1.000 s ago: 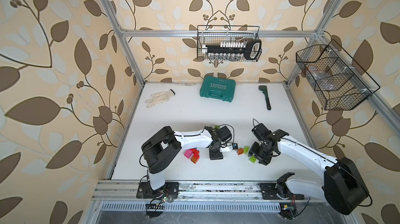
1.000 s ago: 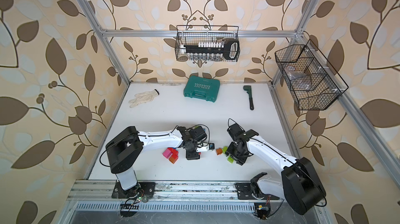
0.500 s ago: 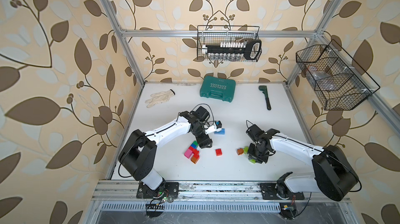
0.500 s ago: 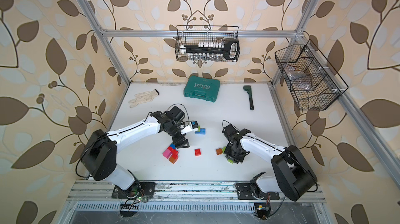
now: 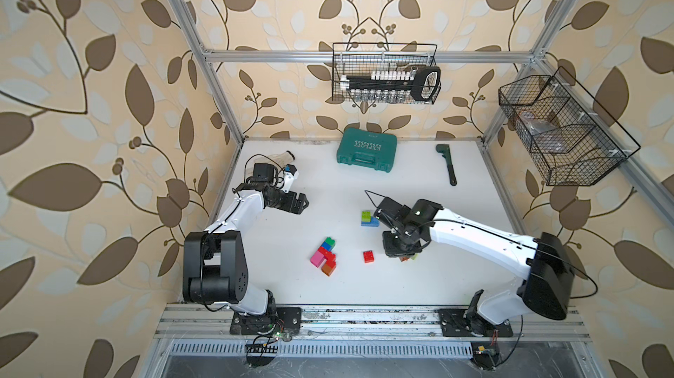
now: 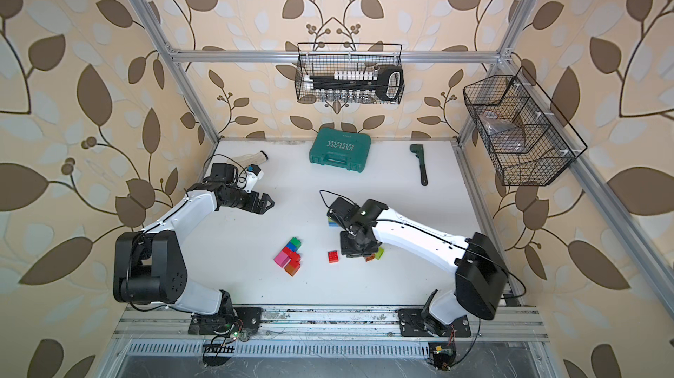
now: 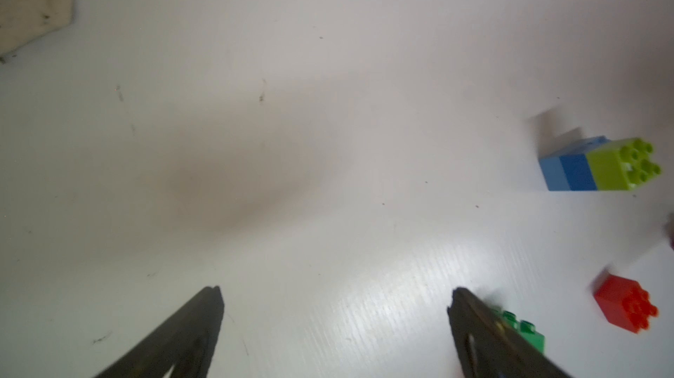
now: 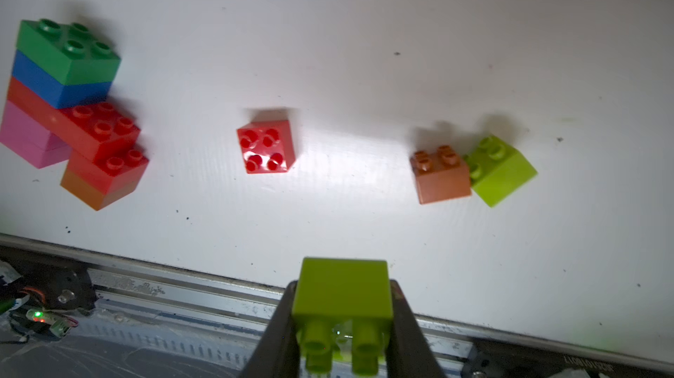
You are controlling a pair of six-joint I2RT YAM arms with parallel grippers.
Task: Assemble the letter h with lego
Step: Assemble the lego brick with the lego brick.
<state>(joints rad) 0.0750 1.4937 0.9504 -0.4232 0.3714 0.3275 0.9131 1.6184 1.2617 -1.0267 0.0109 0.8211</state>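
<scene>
**Top views.** In both top views the left gripper point(image 5: 304, 204) point(image 6: 269, 204) has pulled back to the far left of the table point(image 5: 328, 182), close to the glove point(image 5: 283, 155). A moment ago it was down at the red brick. The blue and lime piece sits by itself in the middle of the table. The jaws are wide open and hold nothing. The right gripper point(image 5: 399, 252) points down over the front bricks; before, it was low at a lime brick further right. The big stack point(image 5: 324, 257) of green, blue, red, pink and orange has not moved. The red brick point(image 5: 368, 256) lies loose near it.

**Left wrist view.** The left gripper point(image 7: 335, 296) has its two fingers far apart over bare table. The blue and lime piece point(image 7: 601, 170) is well away from them.

**Right wrist view.** The right gripper point(image 8: 343, 307) has squeezed shut on a lime brick point(image 8: 343, 288) and holds it up off the table. Below it, an orange brick point(image 8: 441, 175) touches another lime brick point(image 8: 501, 171). The red brick point(image 8: 265, 146) and the big stack point(image 8: 69, 109) lie further along.

So a new brick has been picked up. I think this brick goes onto a piece next. The letter h is not finished yet.
</scene>
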